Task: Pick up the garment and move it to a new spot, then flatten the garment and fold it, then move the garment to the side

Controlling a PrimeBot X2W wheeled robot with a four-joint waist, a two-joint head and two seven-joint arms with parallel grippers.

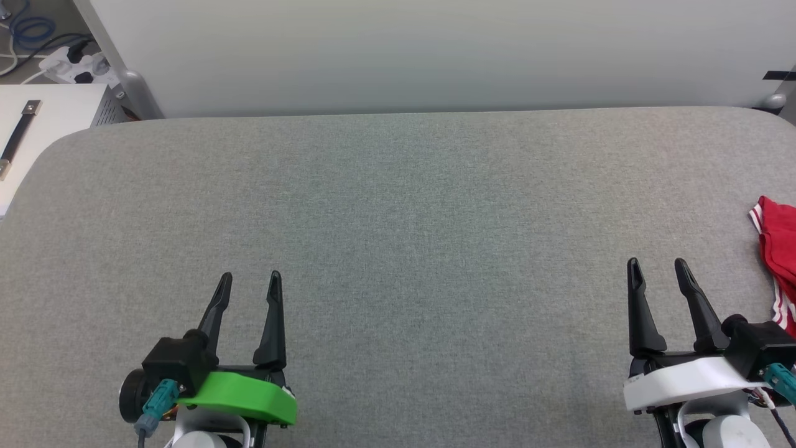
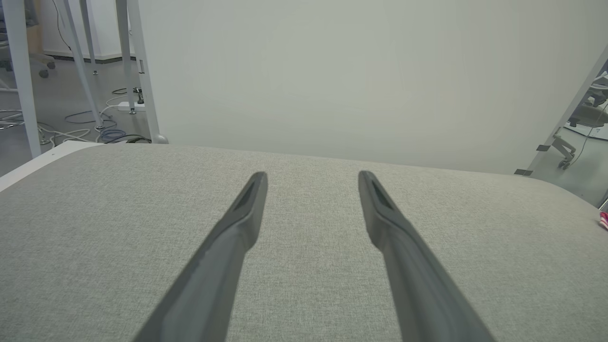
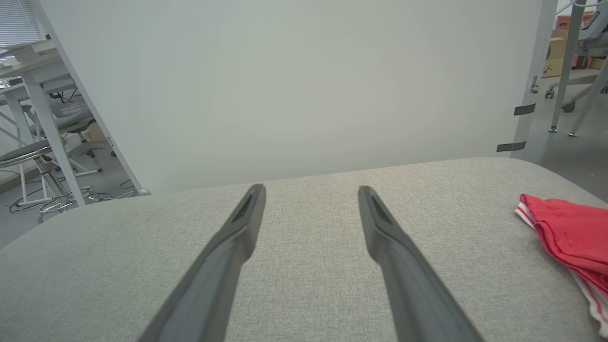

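The garment (image 1: 778,246) is seen at the far right edge of the grey surface (image 1: 398,205), partly cut off in the head view, so its full shape can't be told. In the right wrist view a red layer w/ striped trim is seen, bunched or loosely doubled rather than spread flat. Both claws are held wide apart and nothing is gripped. The left claw (image 1: 251,275) is parked at the near left. The right claw (image 1: 657,262) is parked at the near right, near the garment but not touching it. Both are pointed fwd over bare surface, prob. a rest pose that leaves the middle free for work. Two stages are fitted by this: garment lying at the side for pickup, or set aside there after folding. Which one can't be settled.
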